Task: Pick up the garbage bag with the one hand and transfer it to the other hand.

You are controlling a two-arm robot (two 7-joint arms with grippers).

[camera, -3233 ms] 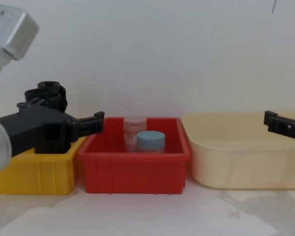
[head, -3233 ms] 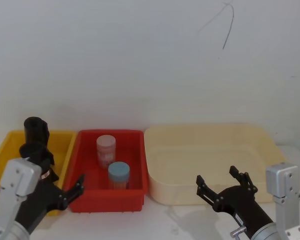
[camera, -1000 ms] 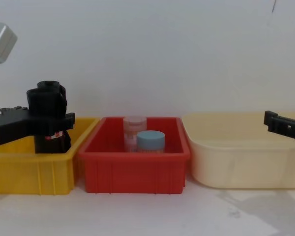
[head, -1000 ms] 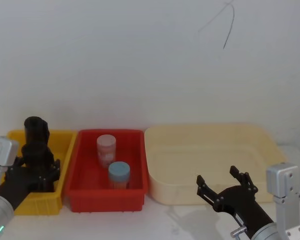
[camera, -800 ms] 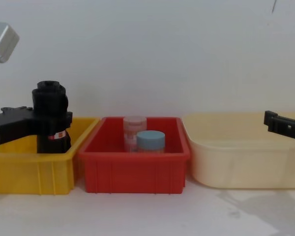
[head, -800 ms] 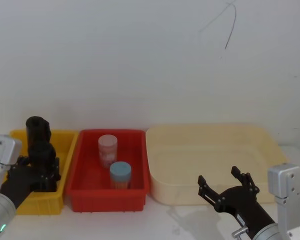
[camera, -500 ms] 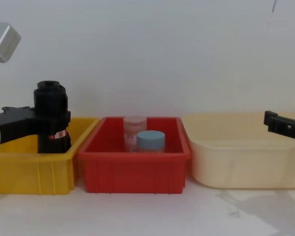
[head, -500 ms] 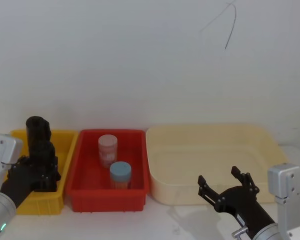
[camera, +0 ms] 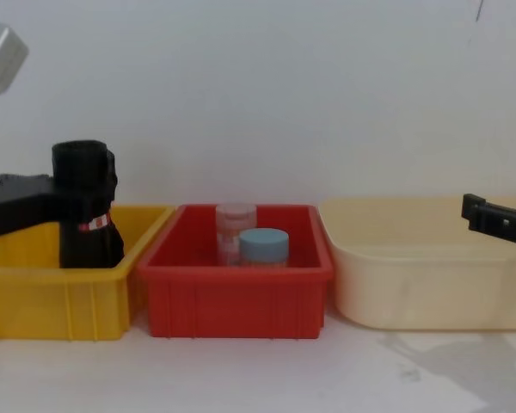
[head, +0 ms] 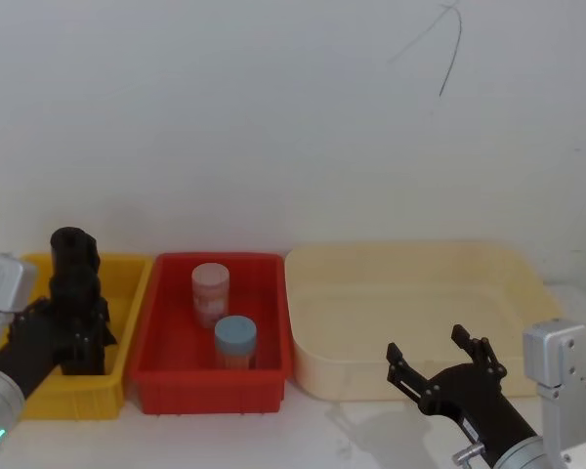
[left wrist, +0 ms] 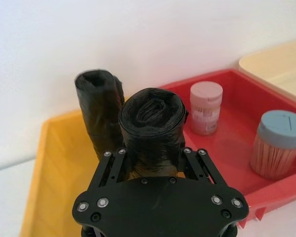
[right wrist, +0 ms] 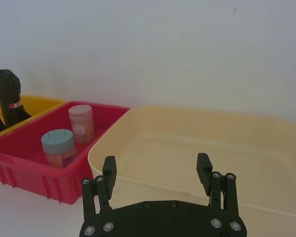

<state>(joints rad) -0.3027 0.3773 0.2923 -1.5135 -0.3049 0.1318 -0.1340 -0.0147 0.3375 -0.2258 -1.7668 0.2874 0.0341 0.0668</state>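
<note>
So left pincer (left wrist: 152, 158) is clamped on the garbage bag (left wrist: 152, 118), upright in the yellow bin (camera: 60, 301) at counter's left edge, another black roll (left wrist: 98, 108) right behind. Right pincer (right wrist: 158, 170) spread wide, front-right corner.

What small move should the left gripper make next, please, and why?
Probably lift straight up. The left gripper is shut on the garbage bag, whose base sits inside the yellow bin, close beside a second black roll. A vertical rise should clear both before carrying it toward the open right gripper.
</note>
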